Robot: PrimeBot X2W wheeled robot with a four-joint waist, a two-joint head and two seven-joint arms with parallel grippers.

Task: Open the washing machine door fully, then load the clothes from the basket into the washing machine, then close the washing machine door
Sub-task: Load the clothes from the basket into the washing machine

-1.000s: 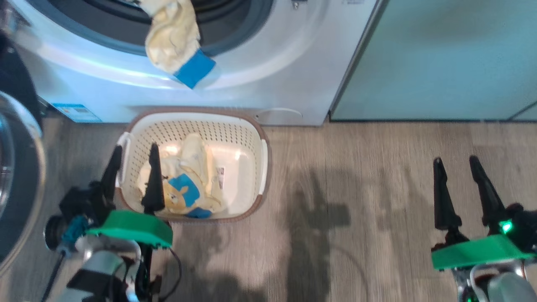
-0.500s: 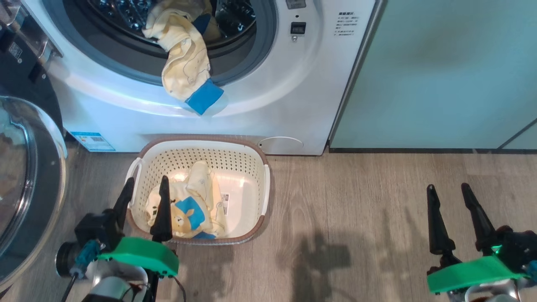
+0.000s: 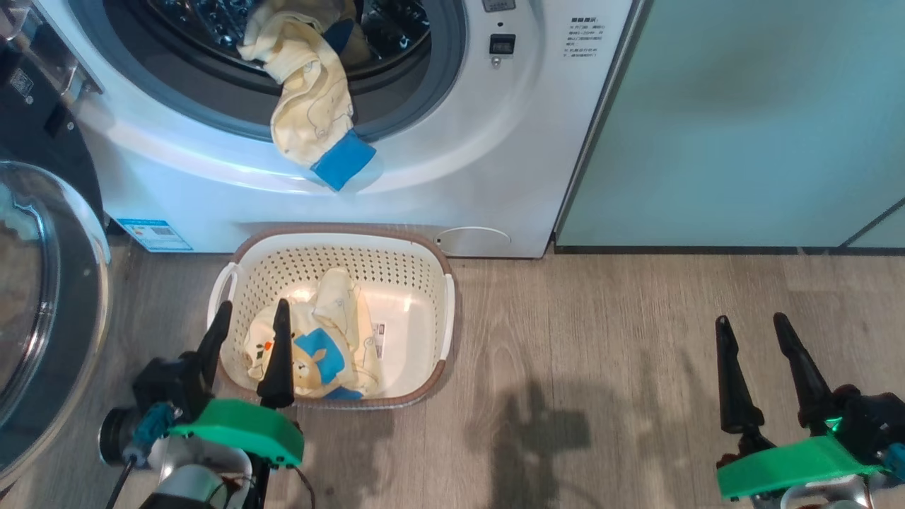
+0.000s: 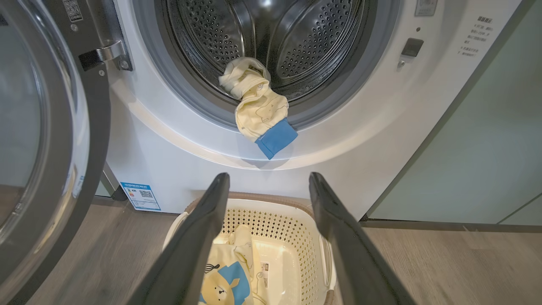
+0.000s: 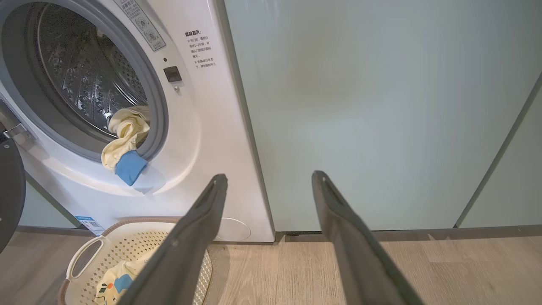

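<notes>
Jaws gape wide and empty on left gripper (image 3: pixel 254 305), by basket (image 3: pixel 396 265), and right gripper (image 3: pixel 750 318)

My left claw (image 3: pixel 254 304) hides part of the pale-yellow bear-print garment (image 3: pixel 322 353). Left of it, the glossy black round door (image 3: pixel 49 297) runs off frame.

At the upper left of the head view, a yellow garment (image 3: pixel 311 106) hangs over the lower lip of the washer (image 3: pixel 495 155) mouth, partly blocking it. The open door (image 3: pixel 42 304) walls the left edge. The basket (image 3: pixel 339 232) stands just below the mouth, and the floor (image 3: pixel 622 332) at centre right lies bare.
</notes>
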